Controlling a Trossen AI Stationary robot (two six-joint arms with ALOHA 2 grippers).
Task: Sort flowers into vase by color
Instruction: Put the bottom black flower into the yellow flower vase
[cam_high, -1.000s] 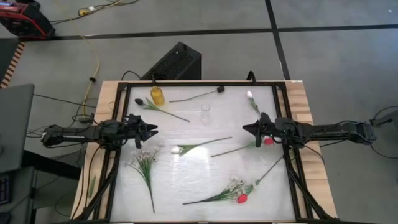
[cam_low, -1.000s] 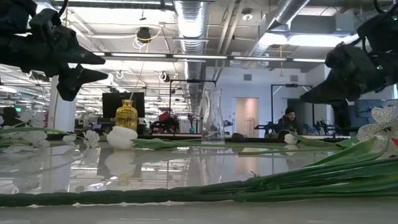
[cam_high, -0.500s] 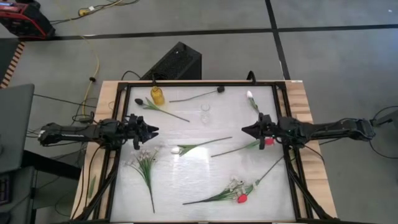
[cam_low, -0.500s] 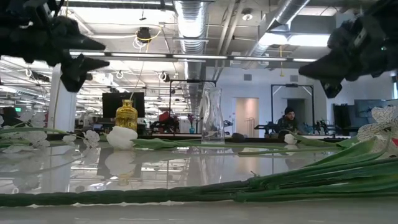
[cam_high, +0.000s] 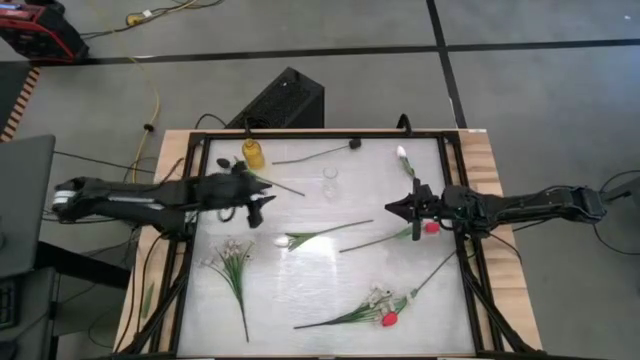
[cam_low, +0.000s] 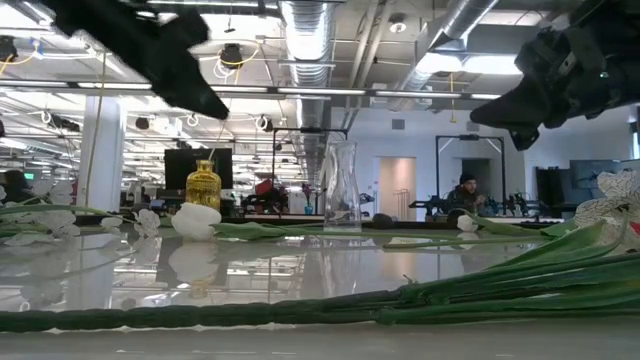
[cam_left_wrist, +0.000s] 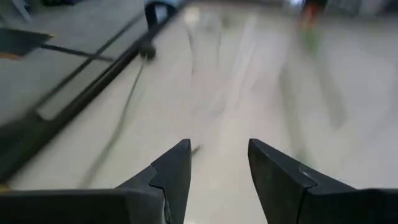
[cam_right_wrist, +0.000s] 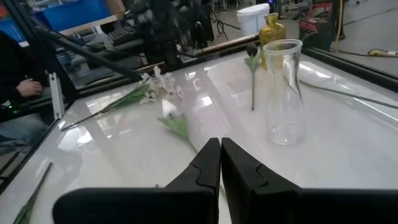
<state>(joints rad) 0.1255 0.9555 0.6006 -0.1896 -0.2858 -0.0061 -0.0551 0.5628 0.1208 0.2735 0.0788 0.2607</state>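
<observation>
The left gripper (cam_high: 268, 203) is showing parted fingers (cam_left_wrist: 175, 171) with nothing between them, hovering above the white table (cam_high: 310, 285) left of centre in the high view, just right of a dark-headed flower (cam_high: 248, 172). The right gripper (cam_high: 390, 208) is holding its fingers (cam_right_wrist: 209, 163) pressed together and empty, hanging right of centre, beside a red-headed flower (cam_high: 432, 227). Between the two grippers a white-headed flower (cam_high: 283, 241) is lying on the table, and a clear glass vase (cam_high: 330, 183) is standing just above centre. A yellow vase (cam_high: 253, 154) is sitting at upper left. A white-blossom sprig (cam_high: 232, 262) is lying at lower left, and another sprig with a red flower (cam_high: 389, 319) at lower right.
</observation>
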